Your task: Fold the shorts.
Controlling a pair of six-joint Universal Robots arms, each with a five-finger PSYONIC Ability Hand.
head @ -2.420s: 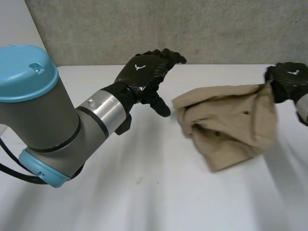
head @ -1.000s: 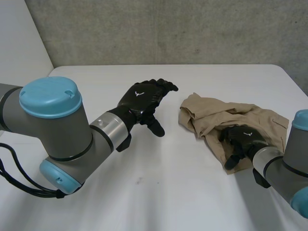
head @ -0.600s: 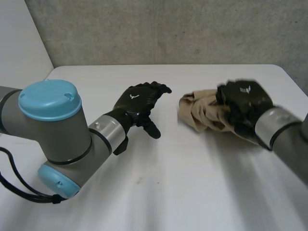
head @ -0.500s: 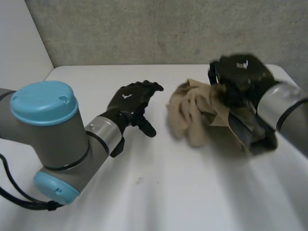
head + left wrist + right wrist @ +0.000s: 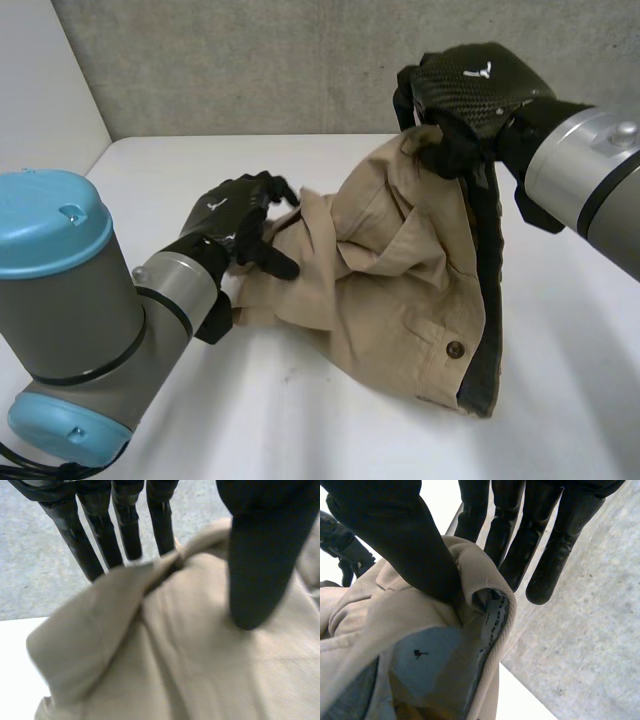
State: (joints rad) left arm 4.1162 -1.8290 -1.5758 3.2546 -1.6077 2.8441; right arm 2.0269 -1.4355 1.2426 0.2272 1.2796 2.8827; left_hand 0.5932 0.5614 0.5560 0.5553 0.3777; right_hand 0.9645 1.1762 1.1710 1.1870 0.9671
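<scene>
Left hand [image 5: 235, 215] is on the shorts [image 5: 400, 280] at the edge nearest that arm. In its wrist view you see a fold of tan cloth rising between the straight fingers [image 5: 127, 530] and the thumb [image 5: 260, 565]. The thumb tip presses onto the fabric, so the fold is pinched. Below that thumb the cloth lies bunched on the white table [image 5: 330, 430]. From there the shorts climb in a slope to the right hand [image 5: 470, 85], which hangs high above the table. Its thumb [image 5: 395, 535] clamps the waistband [image 5: 490, 600] against the fingers [image 5: 515, 535] behind it, with grey lining showing under the thumb. Beneath those fingers the garment hangs down, its low end resting on the table, with a dark button [image 5: 455, 349] near that end.
</scene>
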